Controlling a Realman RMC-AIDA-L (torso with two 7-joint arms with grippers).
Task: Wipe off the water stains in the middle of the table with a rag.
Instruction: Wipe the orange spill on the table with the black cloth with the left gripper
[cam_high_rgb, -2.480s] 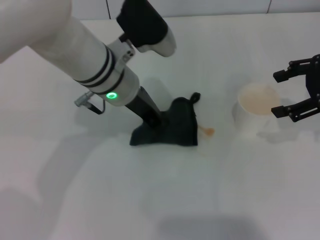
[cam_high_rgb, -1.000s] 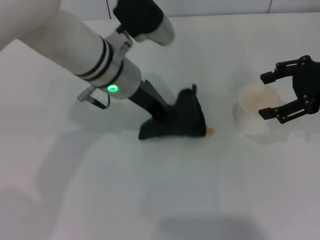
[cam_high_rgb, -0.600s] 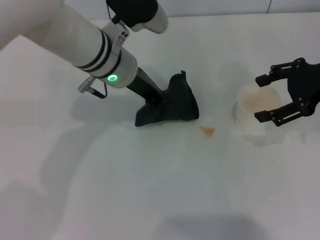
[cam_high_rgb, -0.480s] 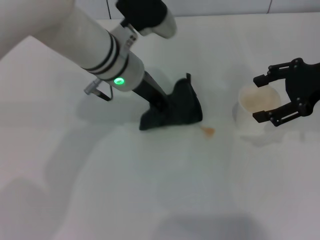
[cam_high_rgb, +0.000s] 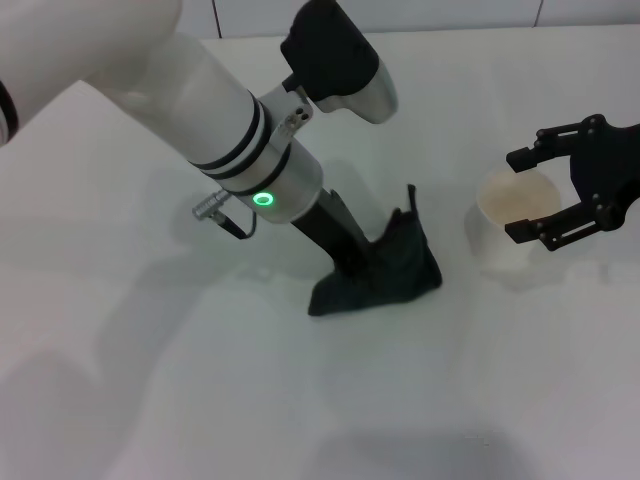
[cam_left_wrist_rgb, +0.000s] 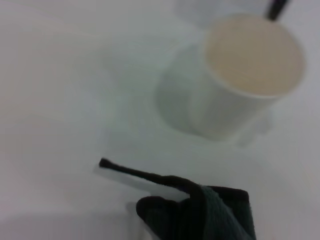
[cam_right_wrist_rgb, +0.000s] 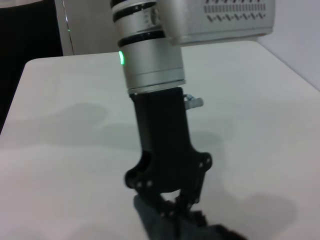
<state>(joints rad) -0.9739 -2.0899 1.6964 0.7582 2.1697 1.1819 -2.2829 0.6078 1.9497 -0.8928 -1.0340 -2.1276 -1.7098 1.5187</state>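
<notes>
The dark green-black rag (cam_high_rgb: 392, 274) lies bunched on the white table (cam_high_rgb: 200, 400), with its pointed tail up. My left gripper (cam_high_rgb: 355, 262) is shut on the rag's left part and presses it down on the table. The orange water stain is hidden; the rag covers the spot where it lay. In the left wrist view the rag (cam_left_wrist_rgb: 212, 215) and its tail show close by. The right wrist view shows the left gripper (cam_right_wrist_rgb: 175, 206) pinching the rag (cam_right_wrist_rgb: 167, 226). My right gripper (cam_high_rgb: 513, 197) is open at the right, its fingers on either side of the cup.
A white translucent cup (cam_high_rgb: 508, 222) with a pale beige inside stands upright just right of the rag; it also shows in the left wrist view (cam_left_wrist_rgb: 250, 75). The left forearm (cam_high_rgb: 200, 110) spans the back left of the table.
My left gripper has dragged the rag right and toward the front, over the orange stain, which no longer shows. The right gripper moved left to the cup, then held still.
</notes>
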